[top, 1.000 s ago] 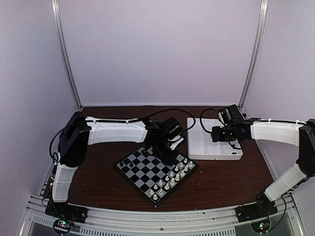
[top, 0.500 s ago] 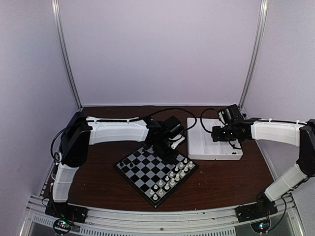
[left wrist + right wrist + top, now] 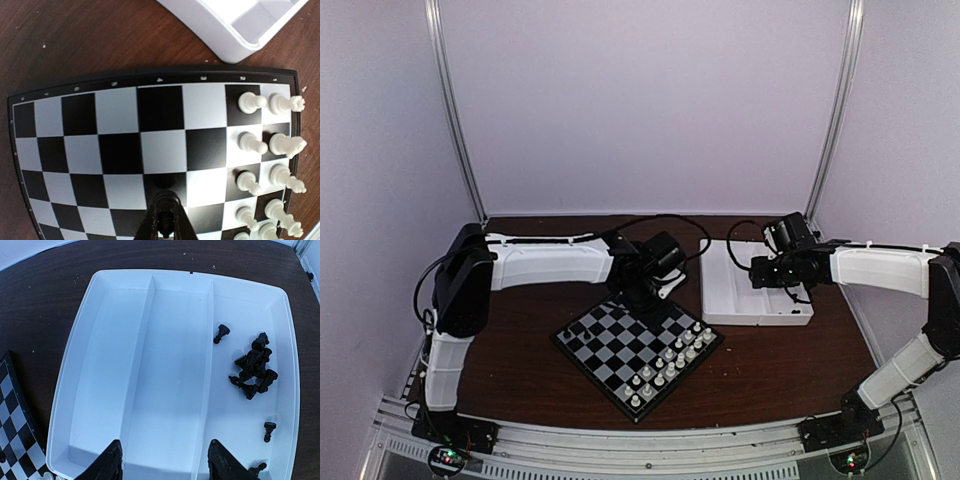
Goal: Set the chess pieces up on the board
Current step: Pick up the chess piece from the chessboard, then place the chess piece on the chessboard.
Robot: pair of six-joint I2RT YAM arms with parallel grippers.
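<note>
Right jaws, released, hovered over the tray (image 3: 70,390); the chess pieces (image 3: 252,371) lay toppled in a heap ahead and rightward, nearer this arm. Left jaws, clenched, hung over the board (image 3: 120,150).

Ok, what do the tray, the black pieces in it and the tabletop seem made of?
Tray: likely moulded plastic, glossy white, rounded corners and soft highlights. Black pieces: probably plastic, faint sheen. Tabletop: dark brown wood or wood-look laminate; grain streaks show, but not which.
</note>
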